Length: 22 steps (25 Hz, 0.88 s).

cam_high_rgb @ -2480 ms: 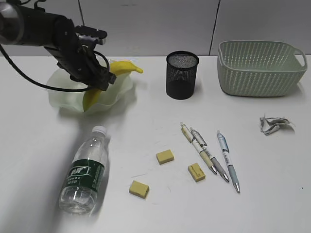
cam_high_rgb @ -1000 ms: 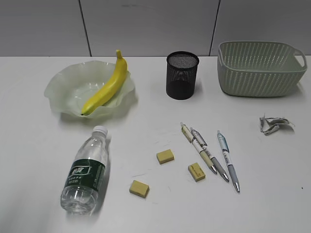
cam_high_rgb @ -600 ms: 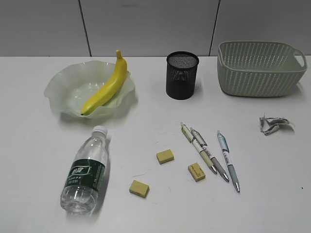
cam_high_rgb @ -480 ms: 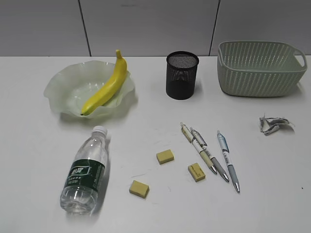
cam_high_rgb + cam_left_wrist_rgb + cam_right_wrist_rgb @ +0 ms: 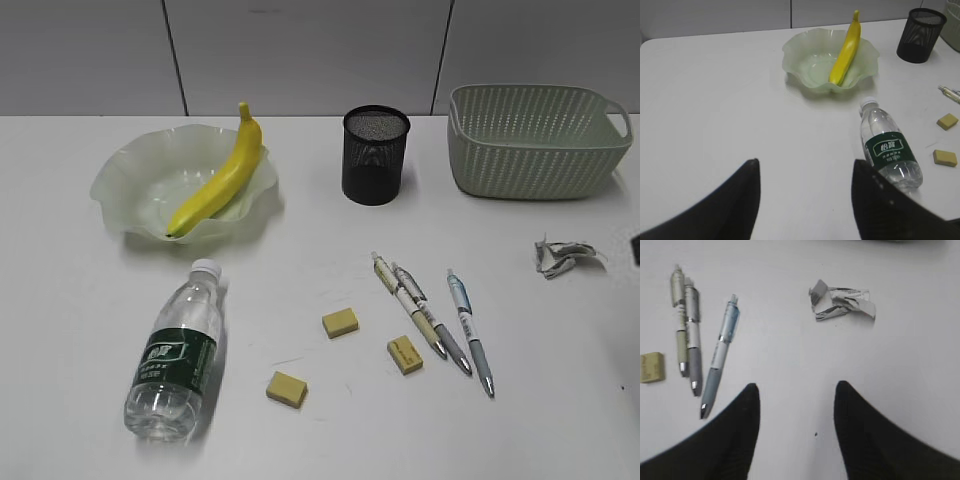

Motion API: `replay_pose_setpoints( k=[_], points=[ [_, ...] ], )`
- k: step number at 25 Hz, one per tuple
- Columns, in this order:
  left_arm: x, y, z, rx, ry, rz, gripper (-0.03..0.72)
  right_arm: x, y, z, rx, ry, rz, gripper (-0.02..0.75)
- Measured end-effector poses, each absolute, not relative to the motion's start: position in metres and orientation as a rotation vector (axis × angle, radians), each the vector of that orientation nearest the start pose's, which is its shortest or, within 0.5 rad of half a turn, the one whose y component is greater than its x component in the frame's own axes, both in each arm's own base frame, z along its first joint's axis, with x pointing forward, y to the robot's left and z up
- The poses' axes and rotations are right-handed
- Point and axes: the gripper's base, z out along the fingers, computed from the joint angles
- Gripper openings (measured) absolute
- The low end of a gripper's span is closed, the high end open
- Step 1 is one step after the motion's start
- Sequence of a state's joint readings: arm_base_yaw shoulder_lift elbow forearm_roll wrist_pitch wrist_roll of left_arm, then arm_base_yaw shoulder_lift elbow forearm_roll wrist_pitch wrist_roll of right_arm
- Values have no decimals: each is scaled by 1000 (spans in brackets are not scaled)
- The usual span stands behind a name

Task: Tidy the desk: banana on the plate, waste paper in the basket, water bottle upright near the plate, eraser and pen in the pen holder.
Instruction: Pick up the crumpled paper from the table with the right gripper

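While gaping and empty, right end effector [image 5: 796,390] just short of waste paper [image 5: 841,303].

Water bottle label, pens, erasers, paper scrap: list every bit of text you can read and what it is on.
Water bottle: white characters on the dark green label, reading roughly "怡寶"; the smaller print is too blurred.
Pens: faint marks on the barrels, too small to read.
Erasers: a faint print on one, unreadable.
Waste paper: grey print on the crumpled scrap, unreadable.
Nothing else carries text.
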<state>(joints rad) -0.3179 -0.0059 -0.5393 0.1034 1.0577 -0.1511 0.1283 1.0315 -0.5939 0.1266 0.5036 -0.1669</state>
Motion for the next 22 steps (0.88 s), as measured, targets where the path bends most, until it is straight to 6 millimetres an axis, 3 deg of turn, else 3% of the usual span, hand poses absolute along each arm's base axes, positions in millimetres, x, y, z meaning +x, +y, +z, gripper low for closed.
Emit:
replay_pose_setpoints(
  k=[3,8,15,18,20,22],
  points=[
    [-8,11,289,159,1991,-184,435,236,32,232,-346,2501,10,493],
    [-8,11,289,159,1991,-184,426,305,31,193,-604,2594,-192,540],
    [-8,11,289,159,1991,-184,424,355,32,139,-801,2663,-301,537],
    [-8,11,289,159,1991,-184,423,367,33,122,-831,2691,-313,428],
    [-8,11,289,159,1991,-184,422,371,32,117,-835,2715,-320,208],
    [-8,11,289,159,1991,-184,416,371,33,122,-791,2736,-299,72]
  ],
)
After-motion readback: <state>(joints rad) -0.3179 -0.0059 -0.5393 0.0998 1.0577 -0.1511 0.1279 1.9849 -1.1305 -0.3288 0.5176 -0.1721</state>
